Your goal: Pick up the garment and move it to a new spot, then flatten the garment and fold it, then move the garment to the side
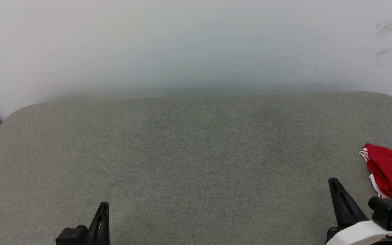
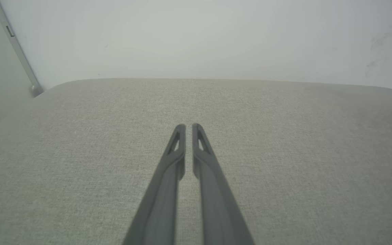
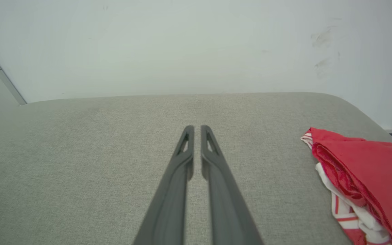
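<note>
Garment [image 1: 391, 166] lies bunched at 4 o'clock; judged soft, light, limp, best pinched at a raised red fold. Left claw [image 2: 188, 126] and right claw [image 3: 197, 127] nearly closed, empty

soft even light (slightly hazy)

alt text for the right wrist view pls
The right gripper points out over a grey fabric surface, its two dark fingers nearly together and holding nothing. A bunched red and white garment lies at the right edge, apart from them, before a pale wall.
</note>
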You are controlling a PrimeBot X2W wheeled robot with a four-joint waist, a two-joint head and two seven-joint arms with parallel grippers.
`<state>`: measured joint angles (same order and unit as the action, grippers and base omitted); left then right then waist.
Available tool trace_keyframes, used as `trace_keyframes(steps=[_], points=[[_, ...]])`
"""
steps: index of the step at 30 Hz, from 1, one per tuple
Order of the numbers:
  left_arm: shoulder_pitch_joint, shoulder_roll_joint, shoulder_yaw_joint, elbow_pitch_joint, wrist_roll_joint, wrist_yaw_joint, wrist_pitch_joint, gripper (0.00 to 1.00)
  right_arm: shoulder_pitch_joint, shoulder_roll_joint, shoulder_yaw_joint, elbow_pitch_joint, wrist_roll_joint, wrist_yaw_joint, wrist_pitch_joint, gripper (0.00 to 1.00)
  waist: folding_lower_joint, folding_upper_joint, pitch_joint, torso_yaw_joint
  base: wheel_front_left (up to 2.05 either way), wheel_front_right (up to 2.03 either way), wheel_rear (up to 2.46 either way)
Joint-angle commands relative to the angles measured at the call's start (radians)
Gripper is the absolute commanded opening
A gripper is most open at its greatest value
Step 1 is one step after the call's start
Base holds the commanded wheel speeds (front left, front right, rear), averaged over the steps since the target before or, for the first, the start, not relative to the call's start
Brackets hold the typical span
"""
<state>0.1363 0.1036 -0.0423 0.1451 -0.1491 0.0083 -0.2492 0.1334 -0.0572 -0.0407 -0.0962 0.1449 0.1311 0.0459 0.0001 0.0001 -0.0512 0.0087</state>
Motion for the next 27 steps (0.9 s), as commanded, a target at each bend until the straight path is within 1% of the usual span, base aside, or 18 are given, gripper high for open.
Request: trace_keyframes(steps=[1,9,10,27], points=[[-0.026,0.001,0.014,-0.004,-0.052,-0.006,0.015,0.0,-0.012,0.0,-0.002,-0.002,0.054,0.0,0.0,0.0,0.0,-0.0001,0.001,0.0,0.0,0.0,0.0],[-0.049,-0.005,0.029,0.004,-0.211,-0.021,0.053,0.0,-0.04,0.0,-0.01,0.036,0.214,0.0,0.009,0.0,0.0,-0.0001,0.004,-0.001,0.0,0.0,0.0],[-0.049,-0.005,0.029,0.004,-0.211,-0.021,0.053,0.0,-0.04,0.0,-0.01,0.036,0.214,0.0,0.009,0.0,0.0,-0.0001,0.004,-0.001,0.0,0.0,0.0],[-0.094,-0.016,0.055,0.022,-0.5,-0.049,0.121,0.0,-0.09,0.001,-0.025,0.105,0.503,0.0,0.022,0.0,0.0,-0.0001,0.012,-0.002,0.0,0.0,0.0]])
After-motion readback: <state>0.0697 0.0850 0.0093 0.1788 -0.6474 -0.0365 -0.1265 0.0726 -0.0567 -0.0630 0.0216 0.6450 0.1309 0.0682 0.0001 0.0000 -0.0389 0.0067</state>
